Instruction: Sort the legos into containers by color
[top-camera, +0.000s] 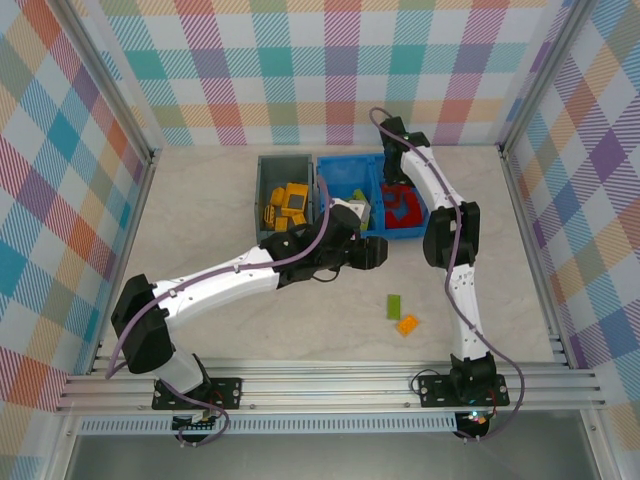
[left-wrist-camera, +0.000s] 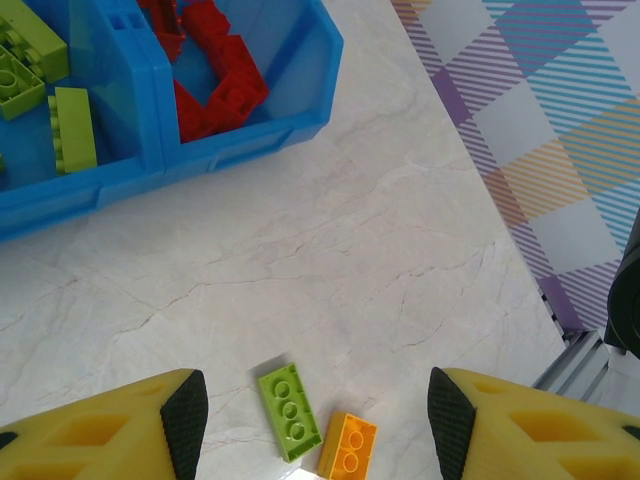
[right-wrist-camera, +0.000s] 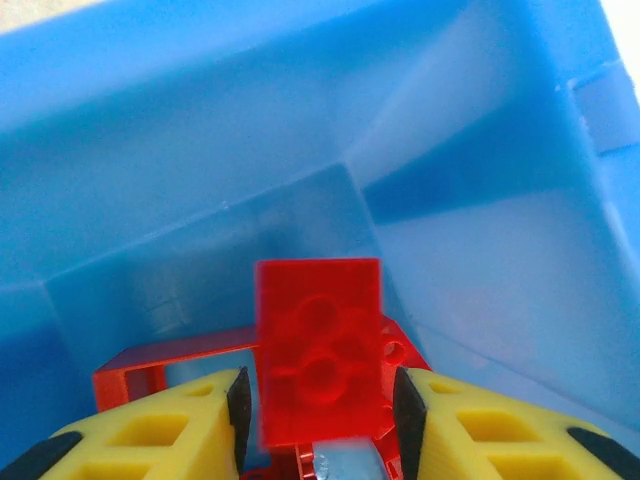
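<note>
The right gripper (right-wrist-camera: 320, 400) is down inside the blue bin (right-wrist-camera: 200, 150), in the part with the red bricks (left-wrist-camera: 215, 85). Its jaws are a little way apart. A blurry red brick (right-wrist-camera: 318, 350) sits between them with a thin gap on each side, so nothing pinches it. The left gripper (left-wrist-camera: 317, 415) is wide open and holds nothing. It hangs above the table (left-wrist-camera: 380, 230), where a green brick (left-wrist-camera: 290, 412) and an orange brick (left-wrist-camera: 348, 445) lie just beside each other. Yellow bricks (top-camera: 290, 203) lie in the grey bin (top-camera: 262, 175)
</note>
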